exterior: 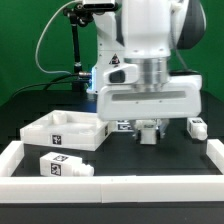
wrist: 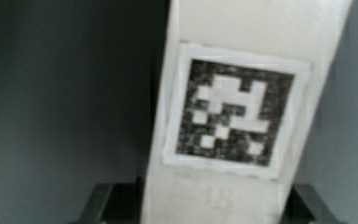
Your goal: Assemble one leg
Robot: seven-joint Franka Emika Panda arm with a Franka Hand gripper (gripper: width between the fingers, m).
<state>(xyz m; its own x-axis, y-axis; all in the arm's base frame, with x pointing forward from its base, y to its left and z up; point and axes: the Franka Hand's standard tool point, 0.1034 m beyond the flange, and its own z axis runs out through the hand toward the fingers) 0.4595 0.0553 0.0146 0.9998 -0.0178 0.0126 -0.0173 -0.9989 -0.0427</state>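
Note:
My gripper [exterior: 147,128] is shut on a white leg [exterior: 148,135] and holds it low over the black table, just to the exterior view's right of the white square panel [exterior: 62,130]. In the wrist view the held leg [wrist: 229,90] fills the frame with its black-and-white tag facing the camera, and the dark fingers [wrist: 112,202] press on both its sides at my gripper [wrist: 211,206]. I cannot tell whether the leg touches the table. A second leg [exterior: 64,166] lies on its side at the front left. A third leg [exterior: 197,127] lies on its side at the right.
A white raised wall [exterior: 120,188] runs along the table's front and up both sides. A small marker tag [exterior: 124,125] lies on the table just left of the gripper. A black stand and cables [exterior: 78,50] rise behind the panel.

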